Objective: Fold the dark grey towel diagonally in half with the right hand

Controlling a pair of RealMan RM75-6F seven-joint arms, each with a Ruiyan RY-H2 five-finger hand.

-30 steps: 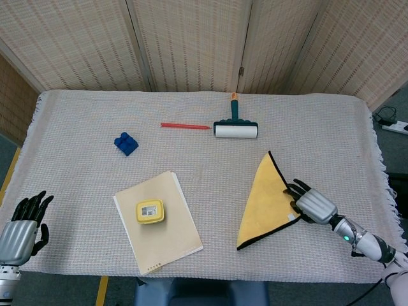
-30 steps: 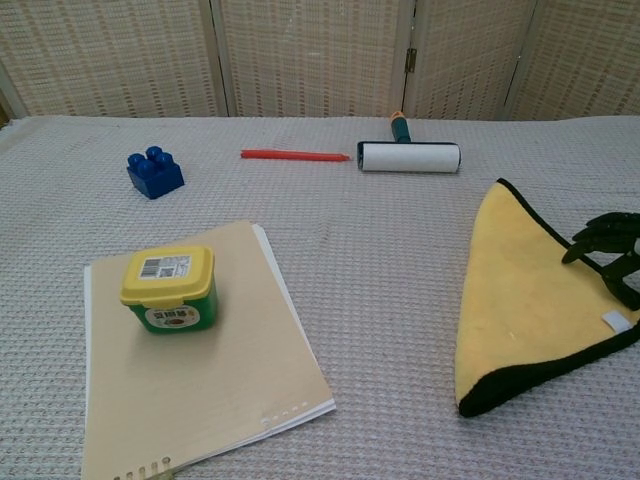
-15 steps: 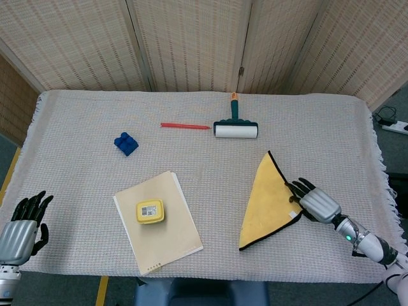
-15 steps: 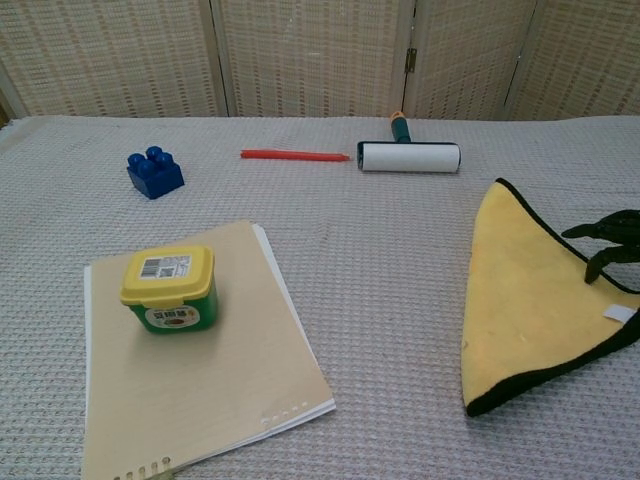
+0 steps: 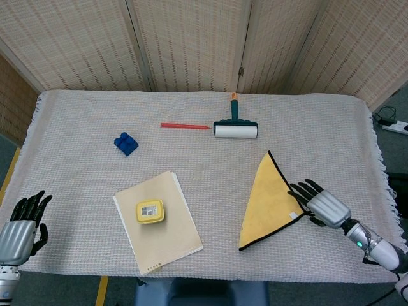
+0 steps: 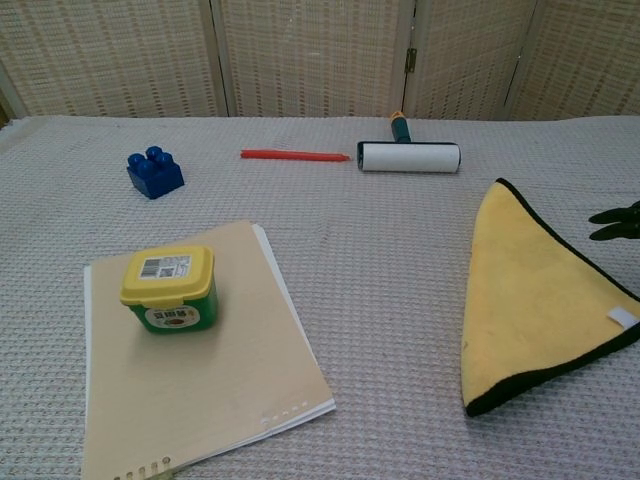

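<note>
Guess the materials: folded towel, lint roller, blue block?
Towel: soft matte cloth, likely microfibre; yellow face, dark stitched edge, small white tag.
Lint roller: probably a white paper roll on a green plastic handle with an orange tip.
Blue block: looks like hard moulded plastic; slightly glossy, round studs on top.

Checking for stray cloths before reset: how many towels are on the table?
1: the folded towel, a yellow triangle with dark edging, lies on the table's right side beside the right hand. None other shows.

Both hands (image 5: pixel 19 231) (image 5: pixel 324 205) empty, fingers apart

Table (image 5: pixel 83 108) bears towel (image 5: pixel 268 201), notebook (image 5: pixel 172 233), roller (image 5: pixel 235 129).
</note>
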